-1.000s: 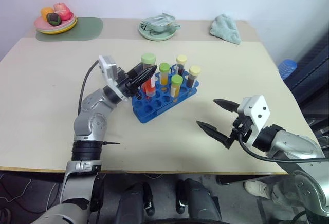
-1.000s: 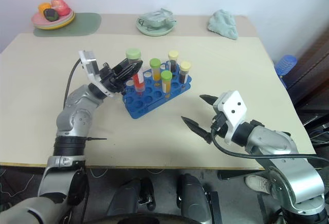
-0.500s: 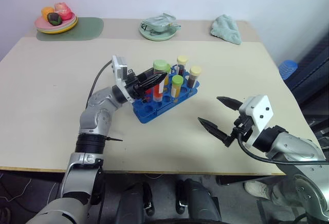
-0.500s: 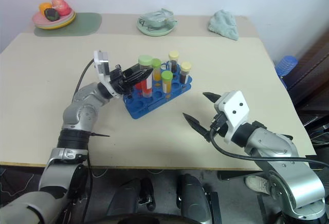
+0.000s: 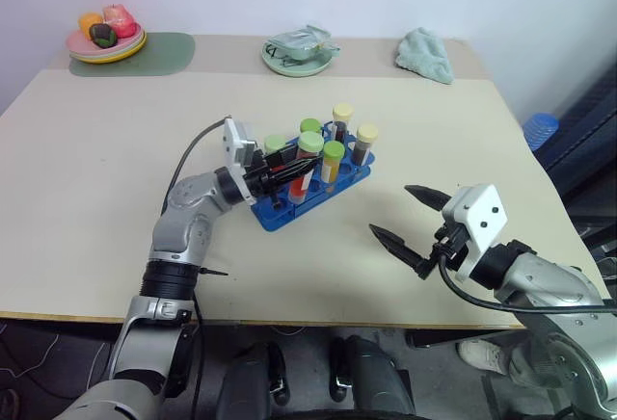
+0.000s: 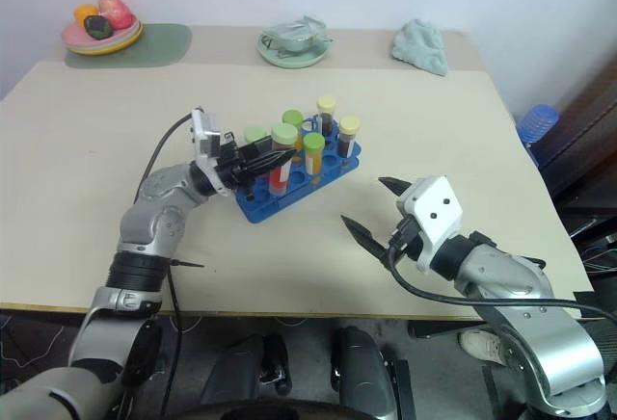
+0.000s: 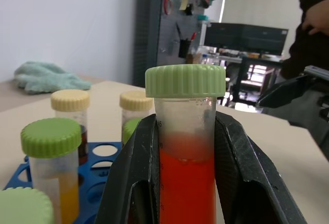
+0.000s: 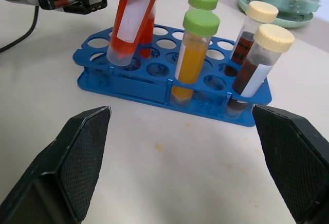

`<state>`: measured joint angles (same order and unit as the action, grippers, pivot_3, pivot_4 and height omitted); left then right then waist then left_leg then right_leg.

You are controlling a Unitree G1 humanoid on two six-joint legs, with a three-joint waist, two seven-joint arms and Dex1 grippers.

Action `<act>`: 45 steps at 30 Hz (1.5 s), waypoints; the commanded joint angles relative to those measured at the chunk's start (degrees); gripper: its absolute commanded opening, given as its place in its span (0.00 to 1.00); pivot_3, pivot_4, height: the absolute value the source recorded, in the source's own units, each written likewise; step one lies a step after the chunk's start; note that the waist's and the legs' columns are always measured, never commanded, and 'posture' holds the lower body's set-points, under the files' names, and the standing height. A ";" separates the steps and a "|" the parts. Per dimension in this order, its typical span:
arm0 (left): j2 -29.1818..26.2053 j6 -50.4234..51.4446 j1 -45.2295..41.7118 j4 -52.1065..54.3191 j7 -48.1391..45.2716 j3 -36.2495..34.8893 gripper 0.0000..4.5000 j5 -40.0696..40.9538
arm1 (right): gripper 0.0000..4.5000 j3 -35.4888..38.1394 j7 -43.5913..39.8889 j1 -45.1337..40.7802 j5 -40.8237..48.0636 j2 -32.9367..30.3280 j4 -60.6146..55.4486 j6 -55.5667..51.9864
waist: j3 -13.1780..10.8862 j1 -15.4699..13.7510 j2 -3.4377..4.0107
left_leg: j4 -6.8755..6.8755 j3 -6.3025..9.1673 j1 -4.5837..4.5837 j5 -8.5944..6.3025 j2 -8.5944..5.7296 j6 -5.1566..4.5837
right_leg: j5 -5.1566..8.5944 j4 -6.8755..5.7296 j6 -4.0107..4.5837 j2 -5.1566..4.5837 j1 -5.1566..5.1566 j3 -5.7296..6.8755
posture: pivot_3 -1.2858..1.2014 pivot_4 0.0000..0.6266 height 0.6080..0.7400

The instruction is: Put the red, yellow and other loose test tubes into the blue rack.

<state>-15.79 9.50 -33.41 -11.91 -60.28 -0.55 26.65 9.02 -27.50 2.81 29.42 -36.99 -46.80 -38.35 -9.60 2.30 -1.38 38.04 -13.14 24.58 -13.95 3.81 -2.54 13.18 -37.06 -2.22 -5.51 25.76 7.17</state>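
1. Nearest you, the right gripper [image 5: 411, 224] hangs empty over the table's [image 5: 87, 247] near right part, jaws spread wide, well apart from the rack.
2. Your left gripper [image 5: 289, 162] is clamped on the red tube [image 8: 131, 26] just under its green cap; the left gripper is plainly the farther one.
3. The tube's foot is still just above the holes at the near left end of the blue rack [image 5: 280, 210], but its long axis leans, cap tipped to the right. I judge you must bring it upright before pushing down.
4. 5 more capped tubes stand in the rack.
5. Farther off lie a fruit plate [image 5: 104, 46], a green dish [image 5: 294, 61] and a cloth [image 5: 424, 54].
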 commanded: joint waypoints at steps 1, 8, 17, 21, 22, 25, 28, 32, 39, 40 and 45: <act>0.85 -1.65 -0.51 1.30 2.21 0.60 0.17 -1.38 | 1.00 0.28 -0.60 -1.26 -0.45 -0.43 -0.06 1.56 | 0.00 -0.02 0.00 | 0.00 0.01 0.00 0.00 0.00 0.00 | 0.00 0.00 0.00 0.00 -0.01 0.01 | 0.52 0.24 1.00; 1.12 -1.74 1.31 1.91 3.97 1.60 0.17 -2.94 | 1.00 0.79 -0.87 -1.26 -0.49 -0.77 -0.48 1.17 | 0.00 -0.01 0.00 | 0.00 0.07 0.00 -0.01 -0.02 -0.02 | -0.02 0.02 -0.07 -0.01 -0.05 0.07 | 0.52 0.24 1.00; -0.38 -6.34 1.82 -3.87 4.17 0.63 0.17 -4.57 | 1.00 1.19 -0.36 -1.05 -0.42 -0.78 -1.15 0.72 | 0.01 -0.01 0.01 | 0.02 0.20 -0.02 -0.02 -0.02 -0.02 | 0.02 0.07 -0.01 -0.01 -0.16 0.20 | 0.52 0.24 1.00; -0.13 -8.48 1.26 -6.63 4.54 0.73 0.17 -4.99 | 1.00 0.92 -0.14 -1.53 -0.44 -0.68 -0.93 0.73 | 0.02 0.18 0.03 | 0.02 0.29 -0.11 -0.08 -0.02 -0.10 | 0.04 0.11 0.02 -0.02 -0.30 0.28 | 0.52 0.24 1.00; -0.09 -8.90 1.32 -6.92 4.46 0.84 0.17 -5.03 | 1.00 0.91 -0.07 -1.52 -0.40 -0.68 -1.07 0.69 | 0.03 0.21 0.05 | 0.02 0.30 -0.12 -0.20 -0.02 -0.30 | 0.04 0.11 0.02 -0.02 -0.30 0.28 | 0.52 0.24 1.00; 0.71 -10.21 1.47 -8.10 4.62 1.38 0.17 -5.24 | 1.00 0.67 0.17 -2.07 -0.42 -0.62 -1.06 0.67 | 0.06 0.22 0.09 | 0.02 0.34 -0.15 -0.22 -0.02 -0.34 | 0.04 0.10 0.03 -0.01 -0.34 0.30 | 0.52 0.24 1.00; 1.59 -10.31 1.48 -8.33 4.18 1.75 0.17 -4.62 | 1.00 0.59 0.41 -2.24 -0.50 -0.59 -1.10 0.75 | 0.06 0.18 0.10 | 0.02 0.38 -0.15 -0.22 -0.02 -0.34 | 0.05 0.10 0.04 -0.01 -0.36 0.34 | 0.52 0.24 1.00; 2.61 -12.65 0.79 -10.00 5.79 2.06 0.17 -6.38 | 1.00 0.59 0.59 -2.06 -0.70 -0.59 -1.30 0.96 | 0.06 0.09 0.10 | 0.03 0.43 -0.12 -0.22 -0.02 -0.35 | 0.06 0.11 0.05 -0.02 -0.37 0.41 | 0.52 0.24 1.00; 4.10 -16.88 -0.57 -12.61 8.00 1.53 0.17 -7.99 | 1.00 0.28 0.84 -2.35 -1.12 -0.44 -1.39 0.94 | 0.06 -0.26 0.10 | 0.05 0.57 -0.11 -0.24 -0.07 -0.34 | 0.09 0.15 0.09 -0.08 -0.48 0.61 | 0.52 0.24 1.00; 4.23 -17.90 -0.39 -12.62 8.96 1.35 0.17 -8.57 | 1.00 0.21 0.85 -2.35 -1.19 -0.40 -1.41 0.96 | 0.06 -0.27 0.10 | 0.06 0.59 -0.11 -0.25 -0.07 -0.34 | 0.09 0.16 0.09 -0.08 -0.50 0.63 | 0.52 0.24 1.00; 2.26 -10.99 1.19 -8.85 5.72 1.35 0.50 -5.31 | 1.00 0.02 0.95 -2.41 -1.27 -0.17 -1.46 0.99 | 0.06 -0.05 0.10 | 0.06 0.66 -0.11 -0.25 -0.07 -0.34 | 0.09 0.18 0.10 -0.07 -0.53 0.69 | 0.52 0.24 1.00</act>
<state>-12.87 -3.46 -33.20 -21.78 -54.42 1.27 20.75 8.59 -26.84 1.10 28.30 -37.20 -45.97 -38.36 -9.54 2.24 -1.28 38.10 -12.48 24.47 -14.19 3.74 -2.89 13.27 -36.88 -2.12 -5.58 25.23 7.86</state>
